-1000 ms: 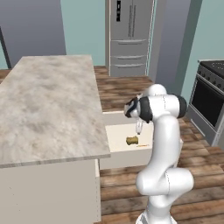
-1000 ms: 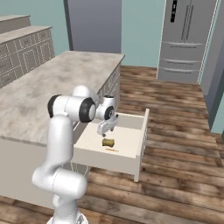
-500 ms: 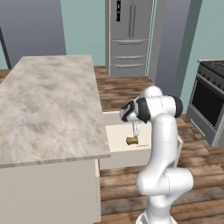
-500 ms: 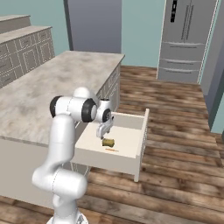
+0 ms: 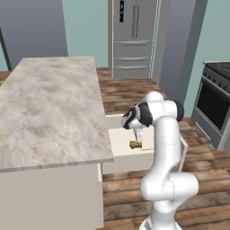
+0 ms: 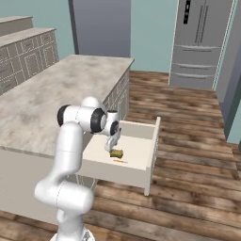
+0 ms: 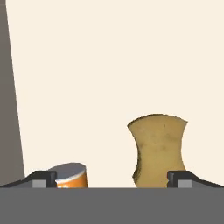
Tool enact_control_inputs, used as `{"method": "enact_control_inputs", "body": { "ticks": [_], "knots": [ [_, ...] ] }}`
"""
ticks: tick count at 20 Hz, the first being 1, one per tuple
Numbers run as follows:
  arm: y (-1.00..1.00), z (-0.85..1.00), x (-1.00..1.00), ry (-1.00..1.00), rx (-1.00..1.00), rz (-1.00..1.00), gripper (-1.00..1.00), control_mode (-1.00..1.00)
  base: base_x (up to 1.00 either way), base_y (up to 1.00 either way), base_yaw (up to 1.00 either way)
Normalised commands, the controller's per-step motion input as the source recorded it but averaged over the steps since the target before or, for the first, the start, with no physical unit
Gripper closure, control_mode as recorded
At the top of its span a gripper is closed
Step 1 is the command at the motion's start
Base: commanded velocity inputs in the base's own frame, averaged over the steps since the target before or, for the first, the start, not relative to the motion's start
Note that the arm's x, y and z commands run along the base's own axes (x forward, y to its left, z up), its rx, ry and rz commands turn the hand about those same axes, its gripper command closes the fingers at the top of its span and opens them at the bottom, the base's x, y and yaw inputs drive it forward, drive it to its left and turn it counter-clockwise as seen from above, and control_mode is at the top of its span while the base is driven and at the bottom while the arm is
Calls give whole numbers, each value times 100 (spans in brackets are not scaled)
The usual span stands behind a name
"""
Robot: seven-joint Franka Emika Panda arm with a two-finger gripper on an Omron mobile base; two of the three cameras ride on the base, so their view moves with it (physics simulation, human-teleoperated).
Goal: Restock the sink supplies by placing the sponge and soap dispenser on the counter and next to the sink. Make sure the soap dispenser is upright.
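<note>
The sponge [image 5: 134, 144], a small yellow-olive block, lies on the floor of an open cream drawer [image 5: 120, 140] in the island. From the right base view the sponge [image 6: 116, 153] sits mid-drawer. My gripper [image 5: 136, 136] hangs just above it, pointing down, jaws open and holding nothing. In the hand view the sponge [image 7: 157, 151] lies close ahead, toward the right fingertip [image 7: 180, 178], with the gripper [image 7: 111, 181] spread wide. A small orange item with a grey top [image 7: 70, 174] stands by the left fingertip; I cannot tell whether it is the soap dispenser. The sink is out of view.
The island's marbled top [image 5: 45, 117] overhangs the drawer on one side. The drawer's front panel [image 6: 151, 155] juts into the wooden-floored aisle. A steel fridge [image 5: 132, 38] stands behind, a dark oven [image 5: 215, 103] at the right. Panelled cabinets [image 6: 23, 56] stand at the far left.
The arm has lowered the open gripper into the drawer, down close over the sponge. The sponge has stayed put.
</note>
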Motion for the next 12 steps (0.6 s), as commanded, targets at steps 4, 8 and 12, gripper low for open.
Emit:
{"method": "enact_control_inputs", "body": {
  "ticks": [4,8,12],
  "knots": [
    [0,-20,41,-1,0,6,-100,-100,0,0,0],
    [0,-23,40,-3,0,4,-100,-100,0,0,0],
    [0,-22,49,-2,1,4,-100,-100,0,0,0]
  ]
}}
